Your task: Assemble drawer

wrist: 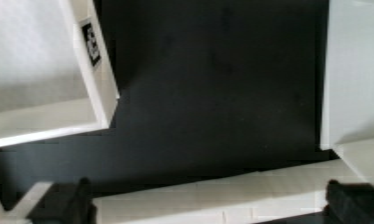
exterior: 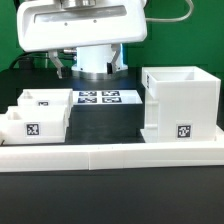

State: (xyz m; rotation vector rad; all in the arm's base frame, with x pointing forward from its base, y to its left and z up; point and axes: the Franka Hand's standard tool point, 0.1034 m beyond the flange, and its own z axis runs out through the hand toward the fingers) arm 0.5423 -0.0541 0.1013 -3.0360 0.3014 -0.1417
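Since nothing is held yet, the step in hand looks like the approach to a first part. The drawer lies in pieces: housing [exterior: 180,100] upright at the exterior view's right, just behind the border wall [exterior: 110,152], with the rear tray [exterior: 47,103] and front tray [exterior: 24,124] at the left, well apart from it. Gripper [wrist: 205,200] has its fingers [wrist: 59,202] spread wide and empty. Best to centre on one tray wall, descend square, then close. Only the exterior view gives the layout. Both views show the fingertips, the wrist view also a tagged white part [wrist: 51,80] nearby, identity unclear.
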